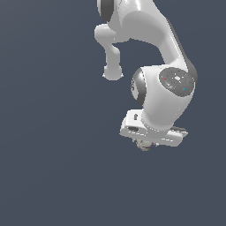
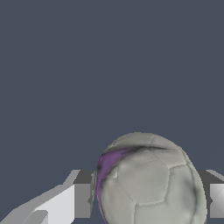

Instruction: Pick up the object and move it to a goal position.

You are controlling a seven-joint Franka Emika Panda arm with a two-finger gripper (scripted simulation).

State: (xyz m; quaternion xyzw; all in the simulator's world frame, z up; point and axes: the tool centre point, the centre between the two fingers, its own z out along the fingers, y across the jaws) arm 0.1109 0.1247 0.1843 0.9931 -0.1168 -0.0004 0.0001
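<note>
The object is a small pale grey-white ball [image 2: 148,183] with a purple patch and panel seams. In the wrist view it sits between my two grey fingers [image 2: 83,194], which press against its sides. In the exterior view the ball [image 1: 144,145] peeks out just below the white gripper bar of my gripper [image 1: 145,143], mostly hidden by the hand. The gripper is shut on the ball and appears to hold it above the plain dark floor.
The white arm [image 1: 145,35] reaches in from the top of the exterior view. A plain dark grey-blue surface [image 1: 53,167] fills the rest of both views. No other object or goal marker shows.
</note>
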